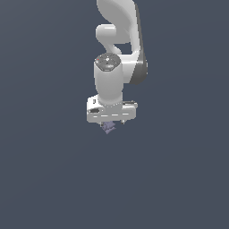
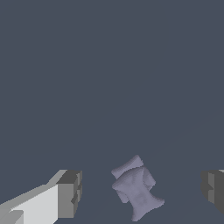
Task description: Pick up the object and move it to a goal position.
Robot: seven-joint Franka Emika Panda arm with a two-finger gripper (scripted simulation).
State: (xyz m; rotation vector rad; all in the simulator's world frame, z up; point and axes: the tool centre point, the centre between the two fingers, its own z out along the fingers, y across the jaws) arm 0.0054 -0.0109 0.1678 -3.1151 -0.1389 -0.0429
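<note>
Below gripper (image 2: 142,192), jaws apart, unlabelled object (image 2: 136,190)

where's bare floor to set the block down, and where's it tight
Bare grey surface spreads on every side of the arm in the exterior view. It is tight only under the open gripper, where the lavender block sits between the fingers.

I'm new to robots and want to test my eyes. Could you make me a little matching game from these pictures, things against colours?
Things:
1. arm
2. block
3. finger pads
4. floor

Colours:
A. lavender-grey
B. dark slate blue
C. white
D. dark grey

Pairs: 1-C, 2-A, 3-D, 4-B. The block lies between the open fingers of the hand.
</note>
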